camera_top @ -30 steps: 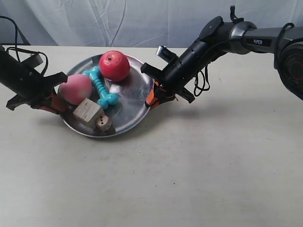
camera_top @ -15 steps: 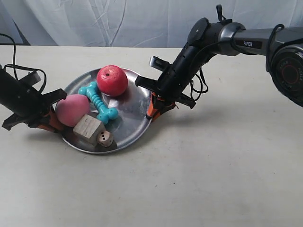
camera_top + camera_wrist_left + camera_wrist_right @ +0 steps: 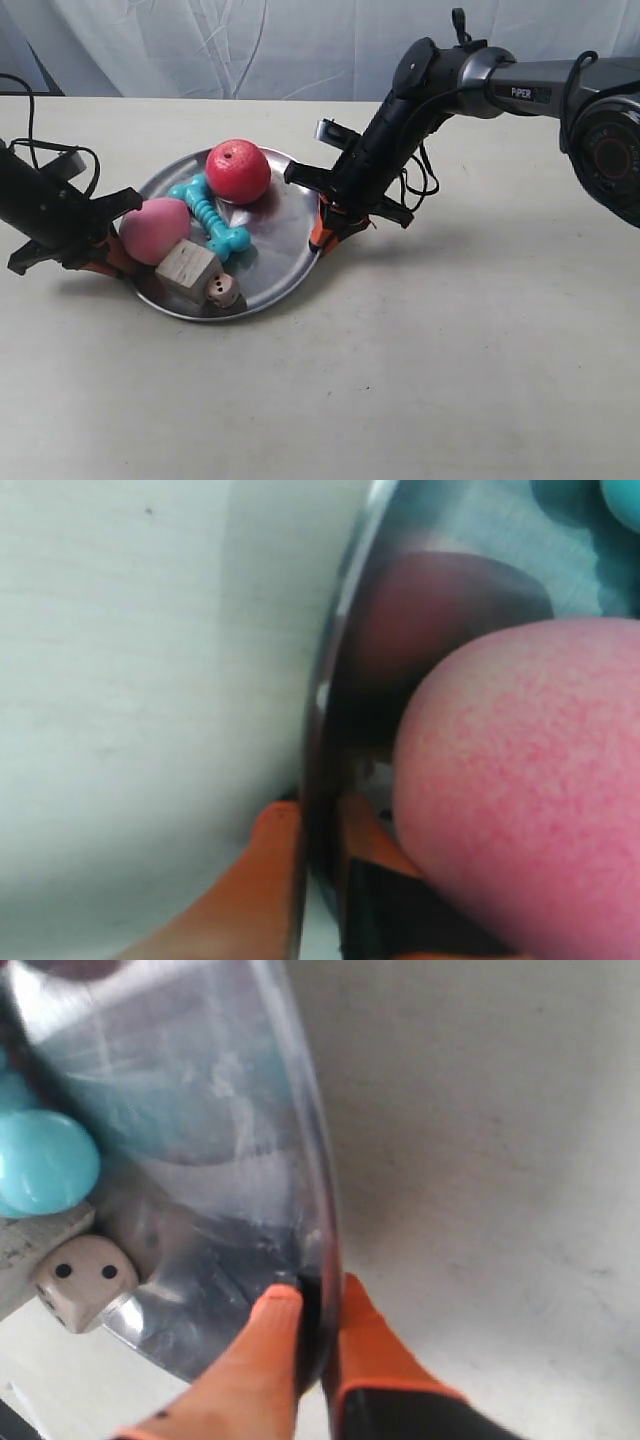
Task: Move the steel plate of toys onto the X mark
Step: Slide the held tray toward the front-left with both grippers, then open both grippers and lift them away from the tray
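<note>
The steel plate (image 3: 285,235) is held just above the table by both arms. It carries the red apple (image 3: 238,171), the pink peach ball (image 3: 154,230), the teal bone (image 3: 212,216), the wooden cube (image 3: 187,271) and the die (image 3: 225,292). My left gripper (image 3: 318,825) is shut on the plate's rim (image 3: 325,680), with the peach ball (image 3: 520,780) pressed against its inner finger. On the opposite side my right gripper (image 3: 312,1305) is shut on the rim (image 3: 310,1160), near the die (image 3: 85,1280). The X mark is out of view.
The pale table (image 3: 450,360) spreads wide in front and to the exterior view's right. A white curtain (image 3: 300,45) hangs behind it. Loose black cables (image 3: 420,180) dangle from the arm at the exterior view's right.
Both arms have carried the plate and toys slightly down over the last second; since half a second ago it has hardly moved.
</note>
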